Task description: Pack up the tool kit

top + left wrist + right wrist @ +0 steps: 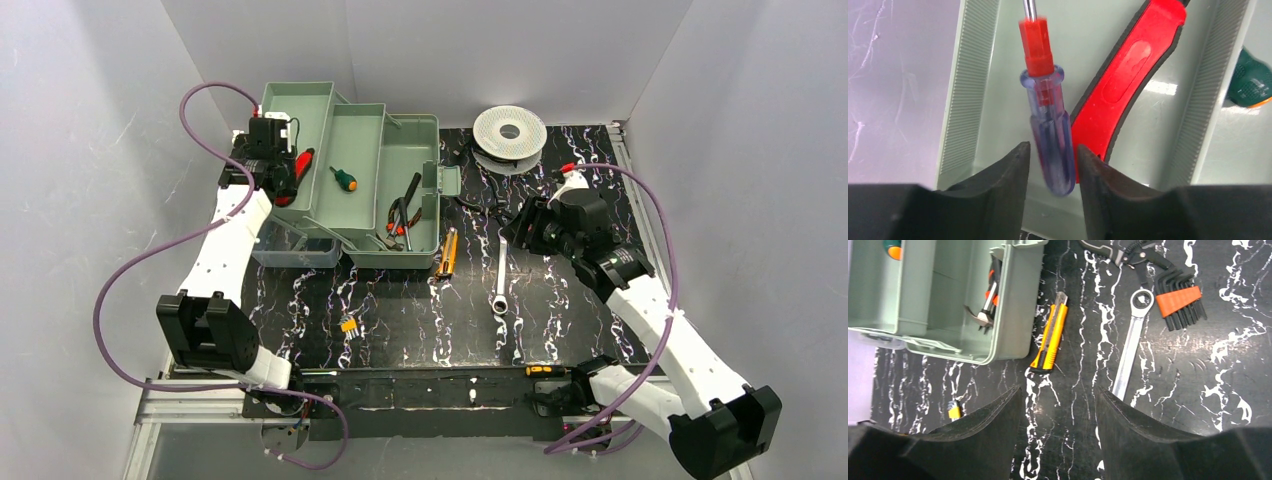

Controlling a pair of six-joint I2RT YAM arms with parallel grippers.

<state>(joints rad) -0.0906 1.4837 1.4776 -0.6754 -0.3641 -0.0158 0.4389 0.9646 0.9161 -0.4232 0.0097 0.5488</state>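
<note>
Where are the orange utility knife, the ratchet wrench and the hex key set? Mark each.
orange utility knife (1051, 334): right wrist view, middle of its orange body.
ratchet wrench (1129, 347): right wrist view, midway along its shaft.
hex key set (1178, 300): right wrist view, on the orange holder.

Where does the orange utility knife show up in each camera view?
Top external: the utility knife lies on the table beside the toolbox's near right corner, left of the wrench.
Left wrist: not in it; the left tool pinches a blue screwdriver.
Right wrist: centre, between toolbox and wrench.
Shared landmark: the pale green toolbox, in all three.
</note>
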